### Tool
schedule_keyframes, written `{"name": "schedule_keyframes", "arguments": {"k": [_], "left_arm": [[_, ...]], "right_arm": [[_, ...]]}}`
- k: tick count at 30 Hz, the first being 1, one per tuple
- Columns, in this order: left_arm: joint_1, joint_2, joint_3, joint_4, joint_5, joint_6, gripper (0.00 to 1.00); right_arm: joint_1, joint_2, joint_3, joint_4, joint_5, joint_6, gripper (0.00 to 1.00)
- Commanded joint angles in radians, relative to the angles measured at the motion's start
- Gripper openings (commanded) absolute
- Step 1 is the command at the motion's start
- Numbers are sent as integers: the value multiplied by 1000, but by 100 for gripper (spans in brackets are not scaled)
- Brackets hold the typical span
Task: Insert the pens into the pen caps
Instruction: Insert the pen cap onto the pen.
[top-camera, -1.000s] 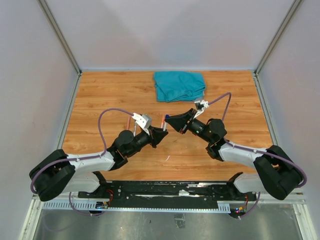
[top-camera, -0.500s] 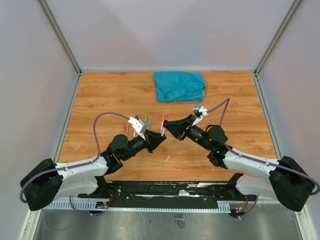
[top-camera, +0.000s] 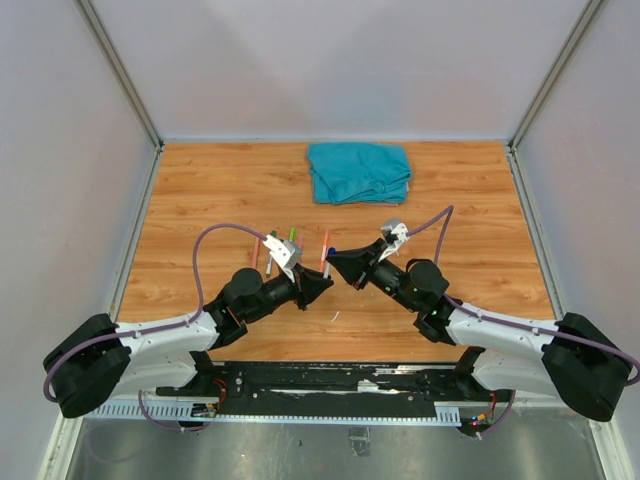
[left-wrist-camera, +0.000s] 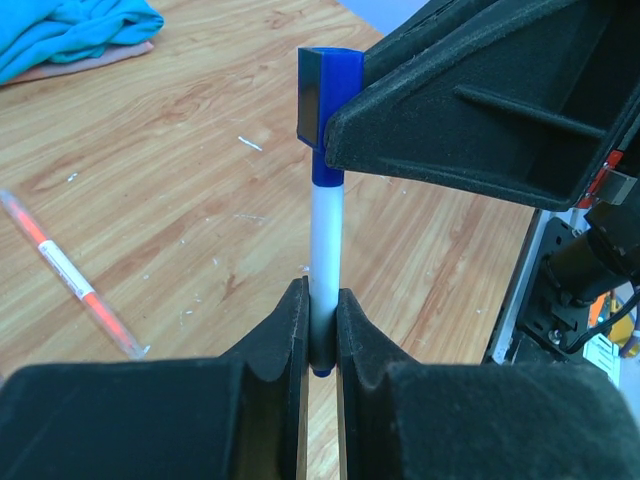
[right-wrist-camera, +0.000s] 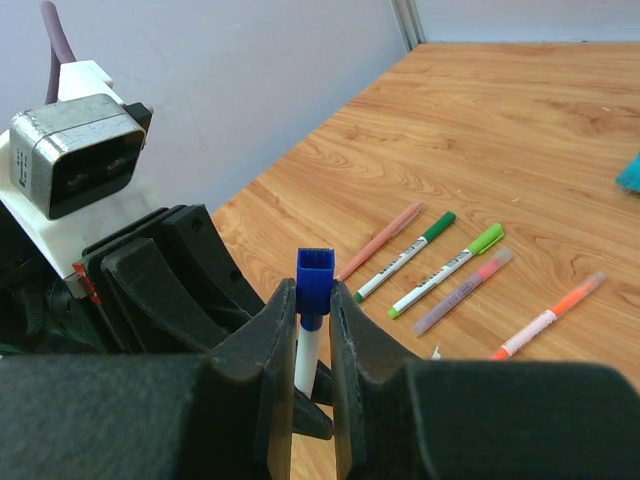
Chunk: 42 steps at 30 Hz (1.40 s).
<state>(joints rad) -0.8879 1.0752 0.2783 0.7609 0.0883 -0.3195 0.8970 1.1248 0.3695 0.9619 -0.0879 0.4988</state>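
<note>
A: Blue pen (left-wrist-camera: 322, 245): where was it?

B: Upright in the air, over the middle of the table (top-camera: 200, 190), a little toward the near edge. White barrel, with a short blue collar at the upper end.

A: And the blue cap (left-wrist-camera: 318, 95)?

B: It sat on the pen's top end, in line with the barrel. The collar showed between the cap and the white part.

A: Who held what?

B: The left gripper (left-wrist-camera: 320, 318) was pinched narrow on the lower end of the barrel. Both fingers touched it, and the pen's blue butt end poked out below them. The right gripper (right-wrist-camera: 313, 296) was clamped narrow on the sides of the cap, reaching in from the opposite side. From overhead the two grippers stood almost tip to tip.

A: Other pens?

B: Five lay loose on the table, left of centre, just beyond the left gripper. They were roughly parallel. Counting from the left edge: pink pen (right-wrist-camera: 380, 240), dark green pen (right-wrist-camera: 405, 255), light green pen (right-wrist-camera: 447, 268), purple pen (right-wrist-camera: 462, 290), orange pen (right-wrist-camera: 548, 318). The orange one lay nearest the held pen.

A: Anything else noted?

B: A teal cloth (top-camera: 358, 172) lay crumpled at the middle of the far edge, well apart from the pens.
</note>
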Motion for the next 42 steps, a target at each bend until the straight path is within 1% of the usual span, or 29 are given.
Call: {"name": "schedule_keyframes", "arguments": {"k": [1,3,6,10,12,14,15,19,20,25,28,30,31,34,35,38,42], "left_arm": [[9,-29,67,226,-87,-9,0],[9,-31,68,225,-84,-10,1],[9,-36,69,225,-79,-11,1],[9,-46,67,220,-82,-5,1],[9,-44,68,218,-84,-3,0],[9,-42,68,218,-84,-2,0],[9,-40,67,218,-82,0,1],[9,-45,66,217,-84,-1,1],[9,-46,67,216,-83,-1,0],[9,-44,64,214,-80,3,0],[9,-38,59,213,-73,12,0],[9,-31,55,213,-71,19,1],[9,-27,54,213,-70,23,1],[9,-11,51,215,-71,29,0],[9,-2,51,217,-71,30,0],[9,24,52,218,-85,31,0],[9,48,56,219,-86,31,0]], "right_arm": [[69,26,-63,-218,-98,6,0],[69,47,-81,-154,-125,57,0],[90,84,-81,-137,-128,91,0],[97,124,-103,-48,-149,184,1],[104,135,-101,-46,-150,196,0],[122,124,-85,-112,-121,161,1],[134,108,-73,-171,-94,135,1],[210,22,17,-479,79,-22,1],[222,8,32,-529,112,-44,1],[226,-25,29,-547,139,-38,1],[224,-51,27,-502,137,-26,0],[224,-78,52,-509,152,-45,1],[224,-97,67,-523,166,-57,4],[224,-166,119,-556,216,-107,20],[224,-192,138,-573,234,-132,24],[224,-292,182,-643,289,-205,33],[224,-428,184,-718,358,-254,44]]}}
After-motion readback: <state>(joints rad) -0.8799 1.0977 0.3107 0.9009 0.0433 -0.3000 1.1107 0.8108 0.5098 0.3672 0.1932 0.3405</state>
